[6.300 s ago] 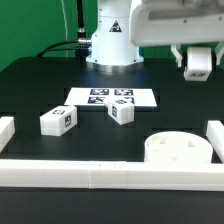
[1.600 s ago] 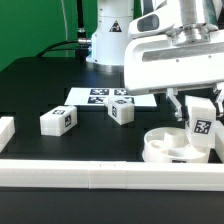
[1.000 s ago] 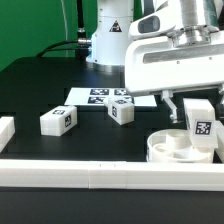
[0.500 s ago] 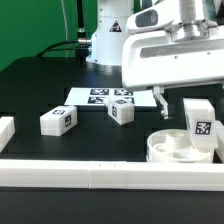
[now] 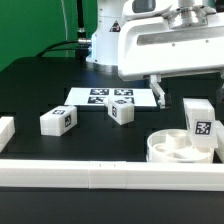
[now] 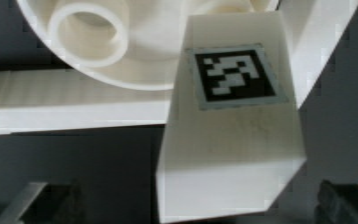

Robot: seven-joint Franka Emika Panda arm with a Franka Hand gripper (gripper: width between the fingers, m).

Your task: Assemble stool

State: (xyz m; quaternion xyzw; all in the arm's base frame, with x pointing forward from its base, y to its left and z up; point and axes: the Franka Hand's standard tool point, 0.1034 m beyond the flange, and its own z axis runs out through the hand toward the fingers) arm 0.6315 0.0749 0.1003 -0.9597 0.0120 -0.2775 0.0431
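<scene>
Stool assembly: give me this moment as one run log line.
gripper open around leg top, not touching | leg upright on seat | two loose legs on table beside marker board

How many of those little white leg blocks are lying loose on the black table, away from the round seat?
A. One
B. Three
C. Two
C: one loose leg and a second loose leg lie on the table, while the third leg stands upright on the round seat.
</scene>
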